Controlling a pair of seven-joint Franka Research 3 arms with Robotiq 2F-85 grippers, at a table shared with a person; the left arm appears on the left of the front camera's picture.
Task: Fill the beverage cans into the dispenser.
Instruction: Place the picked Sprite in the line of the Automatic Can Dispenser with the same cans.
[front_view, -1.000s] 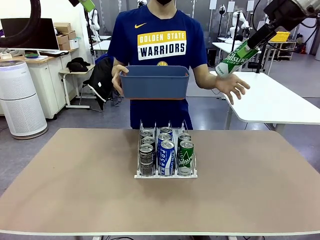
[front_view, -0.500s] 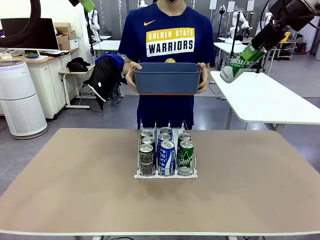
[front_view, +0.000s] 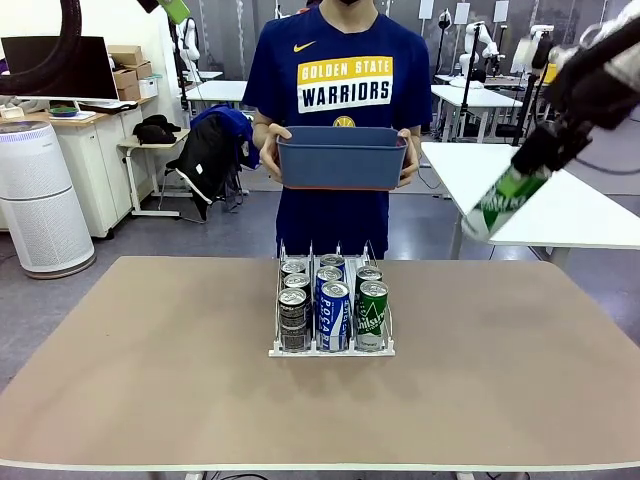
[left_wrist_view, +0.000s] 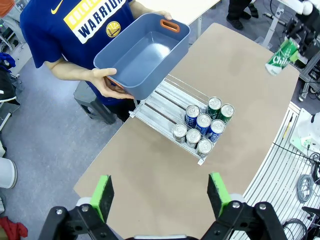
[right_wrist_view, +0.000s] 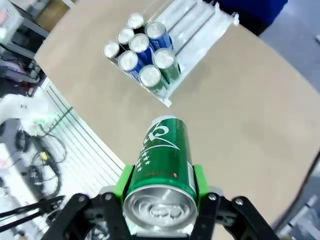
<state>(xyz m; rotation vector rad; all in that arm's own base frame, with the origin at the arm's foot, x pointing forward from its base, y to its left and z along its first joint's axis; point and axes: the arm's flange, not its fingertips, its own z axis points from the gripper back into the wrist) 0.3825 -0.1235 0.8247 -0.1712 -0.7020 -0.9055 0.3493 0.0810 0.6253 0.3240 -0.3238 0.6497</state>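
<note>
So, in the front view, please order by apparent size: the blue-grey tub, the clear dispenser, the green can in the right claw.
1. Clear plastic dispenser
2. Blue-grey plastic tub
3. Green metal can in the right claw

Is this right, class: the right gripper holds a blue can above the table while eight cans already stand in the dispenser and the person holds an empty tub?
One detail is wrong: the can in the right gripper is green, not blue, as the right wrist view shows. The rest holds: eight cans stand in the dispenser and the person holds the empty tub.
</note>
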